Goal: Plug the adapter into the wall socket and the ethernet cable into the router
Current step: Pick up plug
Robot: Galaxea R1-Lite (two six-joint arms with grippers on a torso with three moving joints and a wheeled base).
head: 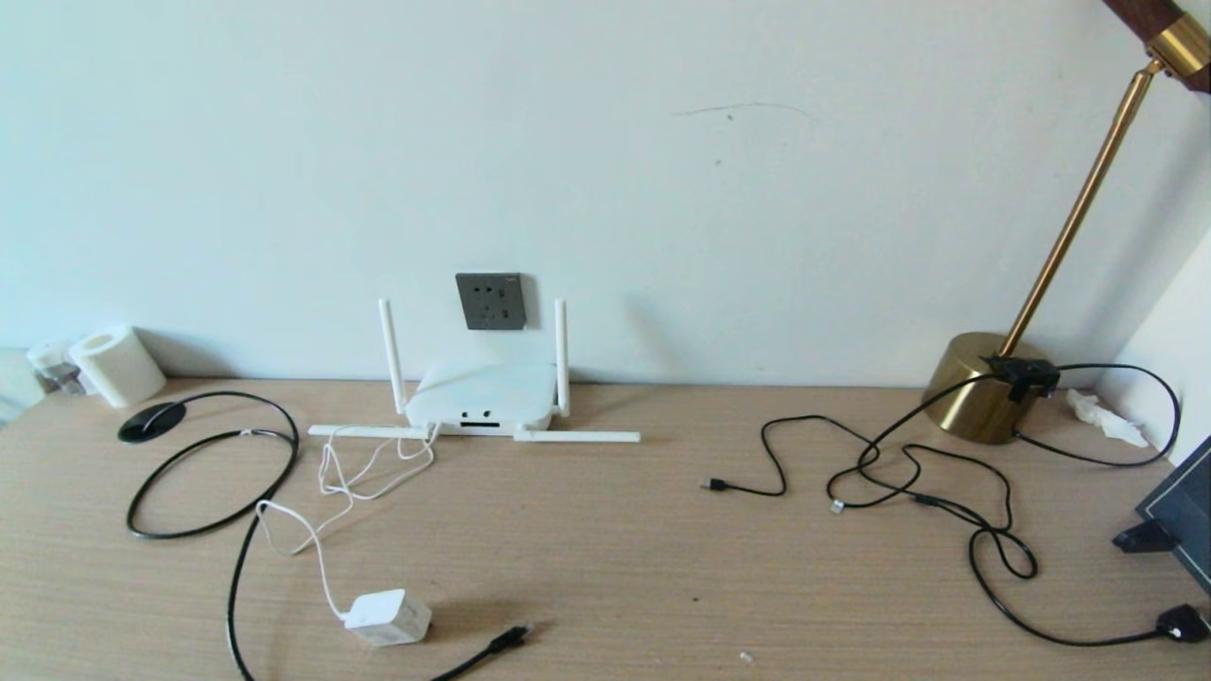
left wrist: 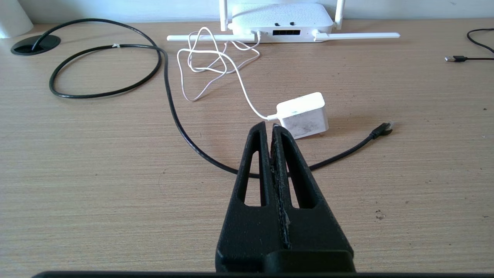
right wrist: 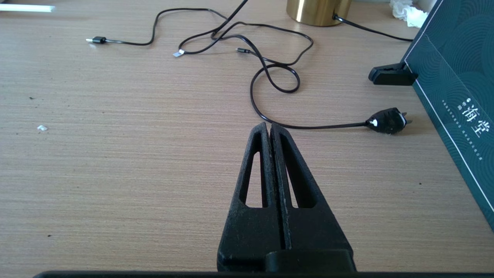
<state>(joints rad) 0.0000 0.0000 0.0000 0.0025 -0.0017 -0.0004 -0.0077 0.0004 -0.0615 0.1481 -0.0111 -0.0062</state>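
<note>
The adapter [left wrist: 303, 114] lay on the table [head: 605, 567] just ahead of the left end effector [left wrist: 269, 126], a shade toward its right, its thin white cord [left wrist: 216, 65] trailing back to the router [left wrist: 281, 19]. That end effector hung low over the table with its fingers pressed together, holding nothing. By my reckoning the left arm was much the nearer to the adapter. The right end effector [right wrist: 268, 127] was likewise closed and empty, out over the side with the lamp's tangled black leads [right wrist: 270, 73].

The ethernet cable [head: 236, 577] ran in a loop from a grommet [head: 151, 422] at the left rear and came round the front of the adapter. Its clear-tipped plug [left wrist: 383, 128] lay just right of the adapter, long axis running roughly left to right, tip pointing right, away from the router's ports.

The router sat against the wall with two antennas upright and two folded flat along the table. The wall socket [head: 490, 301] was directly above it, unoccupied.

The table was pale woodgrain. The wall was plain and pale, with a brass lamp [head: 984, 383] at the right rear, a paper roll [head: 115, 364] at the left rear and a dark box [right wrist: 455, 96] at the far right.
</note>
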